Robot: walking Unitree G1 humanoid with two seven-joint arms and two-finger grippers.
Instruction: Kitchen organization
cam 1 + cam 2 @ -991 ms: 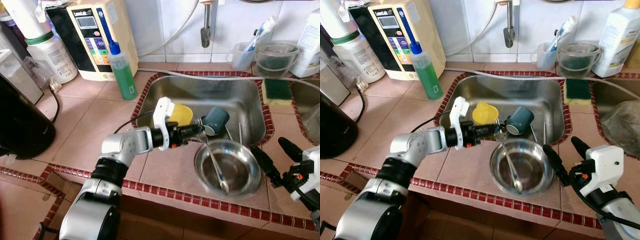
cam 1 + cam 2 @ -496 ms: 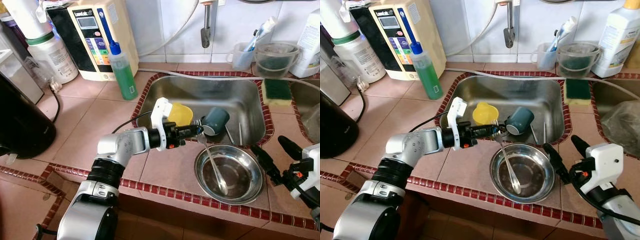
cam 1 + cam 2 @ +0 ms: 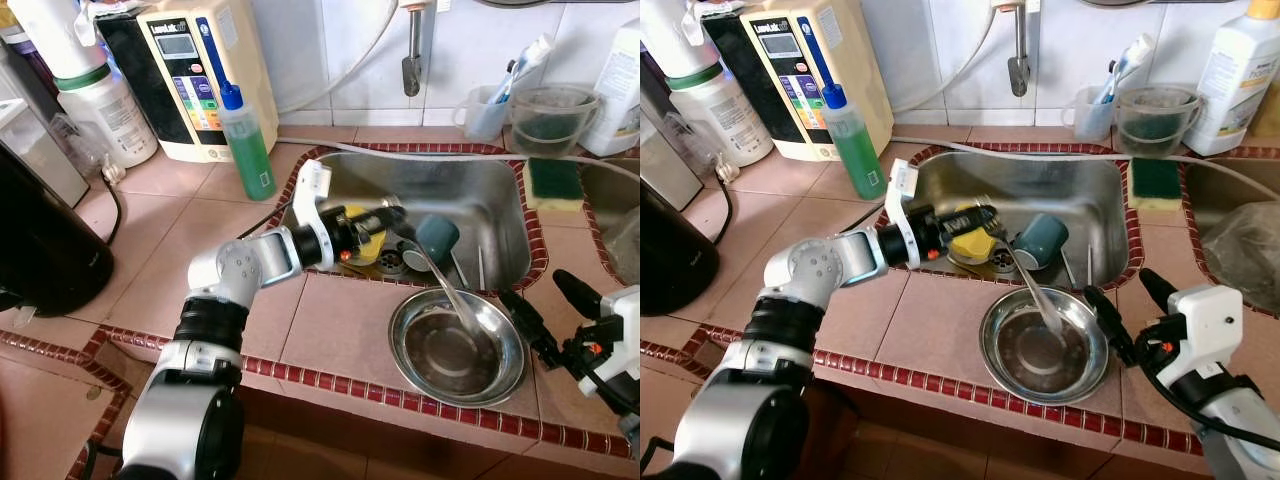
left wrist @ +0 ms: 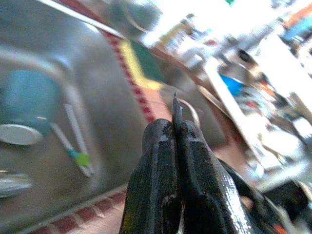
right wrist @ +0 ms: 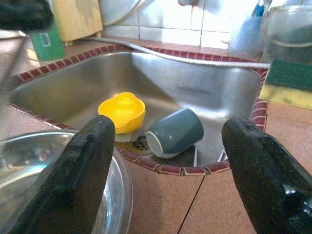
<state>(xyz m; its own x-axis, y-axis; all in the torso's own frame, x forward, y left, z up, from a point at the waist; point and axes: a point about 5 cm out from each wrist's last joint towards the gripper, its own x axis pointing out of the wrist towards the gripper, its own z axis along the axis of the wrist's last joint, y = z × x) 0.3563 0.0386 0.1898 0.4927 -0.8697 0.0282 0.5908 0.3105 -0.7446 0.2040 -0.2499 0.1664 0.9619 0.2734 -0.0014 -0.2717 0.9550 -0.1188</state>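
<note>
A steel sink (image 3: 470, 195) is seen in the upper centre of the frame, set into a tiled counter (image 3: 170, 250). A steel bowl (image 3: 457, 348) stands on the counter at lower right, just in front of the sink rim. A grey-blue cup (image 3: 436, 236) lies on its side in the sink, beside a yellow cup (image 3: 362, 232). A spoon (image 3: 455, 297) is seen leaning from the sink edge into the bowl, apart from both claws. The left gripper (image 3: 392, 213) is held over the sink, centre frame, just beside the yellow cup; its fingers (image 4: 168, 161) are pressed together, with a thin metal sliver between the tips. The right gripper (image 3: 545, 312) is spread wide at lower right, just beside the bowl, grasping nothing.
</note>
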